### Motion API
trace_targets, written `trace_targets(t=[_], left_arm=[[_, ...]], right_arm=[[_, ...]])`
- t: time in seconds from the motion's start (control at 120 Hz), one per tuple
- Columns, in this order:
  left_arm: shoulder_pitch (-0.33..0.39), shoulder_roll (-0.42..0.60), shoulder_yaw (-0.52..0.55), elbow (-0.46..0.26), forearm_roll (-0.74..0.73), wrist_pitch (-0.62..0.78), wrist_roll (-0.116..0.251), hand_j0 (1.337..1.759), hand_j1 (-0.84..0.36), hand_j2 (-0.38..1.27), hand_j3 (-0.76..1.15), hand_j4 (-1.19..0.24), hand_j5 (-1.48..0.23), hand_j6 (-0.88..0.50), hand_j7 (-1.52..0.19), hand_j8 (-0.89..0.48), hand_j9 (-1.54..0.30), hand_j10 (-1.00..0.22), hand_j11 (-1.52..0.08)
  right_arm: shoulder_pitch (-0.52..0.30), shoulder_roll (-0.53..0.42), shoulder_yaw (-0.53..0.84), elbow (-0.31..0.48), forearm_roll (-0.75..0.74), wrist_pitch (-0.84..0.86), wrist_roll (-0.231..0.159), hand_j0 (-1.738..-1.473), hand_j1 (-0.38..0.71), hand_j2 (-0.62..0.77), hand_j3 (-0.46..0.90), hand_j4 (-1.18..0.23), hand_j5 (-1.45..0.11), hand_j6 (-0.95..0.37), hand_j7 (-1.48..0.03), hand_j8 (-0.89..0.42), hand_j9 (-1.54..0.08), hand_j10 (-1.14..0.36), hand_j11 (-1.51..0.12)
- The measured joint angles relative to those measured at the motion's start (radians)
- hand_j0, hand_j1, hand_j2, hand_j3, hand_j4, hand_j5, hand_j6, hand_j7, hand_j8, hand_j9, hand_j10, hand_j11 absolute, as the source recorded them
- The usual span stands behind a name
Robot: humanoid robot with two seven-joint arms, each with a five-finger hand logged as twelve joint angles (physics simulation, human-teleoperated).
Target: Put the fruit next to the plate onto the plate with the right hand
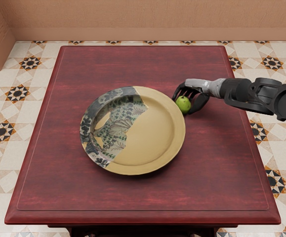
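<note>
Half-hidden fruit (183, 104), seemingly within right hand (191, 96)

Red table (222, 163) bears a plate (157, 133) (green fruit (183, 103) beside).

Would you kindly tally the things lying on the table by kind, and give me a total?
plate: 1
fruit, green: 1
Total: 2
</note>
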Motion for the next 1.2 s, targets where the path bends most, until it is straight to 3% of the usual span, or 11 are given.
trace_targets(t=[0.55, 1.2], left_arm=[[0.0, 0.0, -0.001, 0.0, 0.0, 0.0, 0.0, 1.658, 0.33, 0.0, 0.0, -0.01, -0.02, -0.01, -0.02, -0.01, -0.02, -0.01, -0.02], [0.0, 0.0, -0.001, 0.0, 0.0, 0.0, 0.0, 1.658, 0.33, 0.0, 0.0, -0.01, -0.02, -0.01, -0.02, -0.01, -0.02, -0.01, -0.02]], right_arm=[[0.002, 0.001, 0.001, 0.005, -0.004, 0.001, 0.0, -1.657, 0.29, 0.08, 0.0, -0.55, -0.76, -0.43, -0.75, -0.5, -0.76, -0.58, -0.76], [0.002, 0.0, 0.002, 0.005, -0.005, -0.001, 0.002, -1.652, 0.25, 0.27, 0.0, -0.65, -0.91, -0.48, -0.93, -0.56, -0.92, -0.72, -0.92]])
